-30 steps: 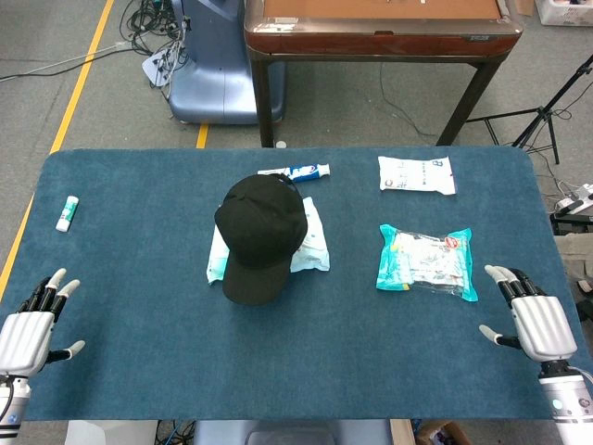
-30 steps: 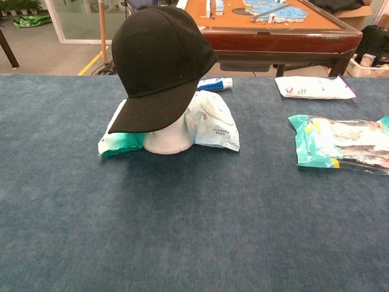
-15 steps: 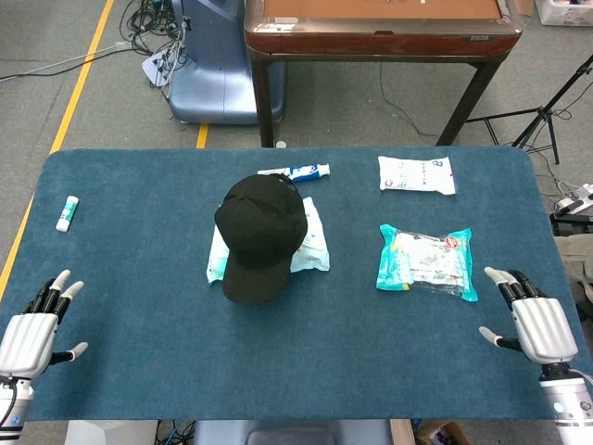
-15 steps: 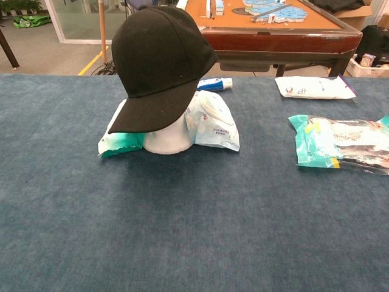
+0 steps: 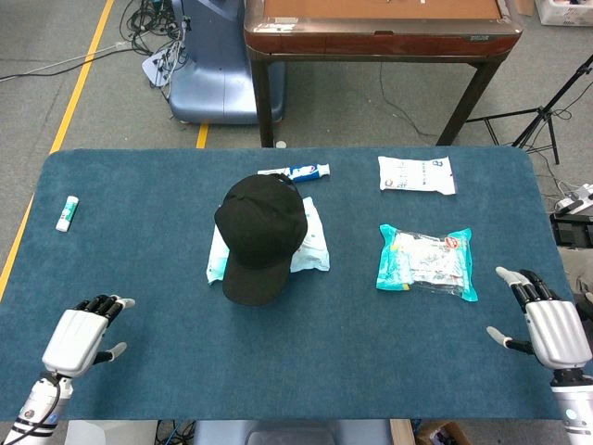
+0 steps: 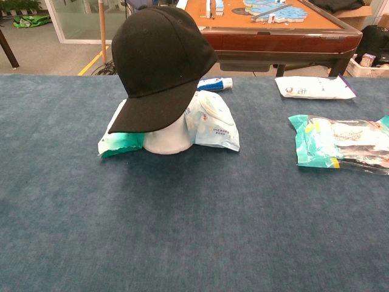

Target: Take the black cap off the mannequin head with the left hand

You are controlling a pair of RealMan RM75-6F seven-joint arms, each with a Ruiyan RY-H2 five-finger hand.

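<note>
The black cap [image 5: 258, 237] sits on the white mannequin head [image 6: 165, 138] at the table's middle, its brim pointing toward me; in the chest view the cap [image 6: 160, 61] hides most of the head. My left hand [image 5: 82, 335] hovers near the front left edge, far from the cap, empty with fingers apart and slightly bent. At the front right edge my right hand [image 5: 551, 324] is also empty, fingers spread. Neither hand shows in the chest view.
A light blue wipes pack [image 5: 310, 243] lies under and behind the head. A teal packet [image 5: 426, 261] and a white packet [image 5: 417, 173] lie to the right, a toothpaste tube [image 5: 299, 171] behind the cap, a small tube [image 5: 66, 212] far left. A wooden table [image 5: 380, 28] stands beyond.
My left hand has moved right along the front edge and turned inward toward the cap. The right hand slipped slightly outward and up. The cap has not moved.
</note>
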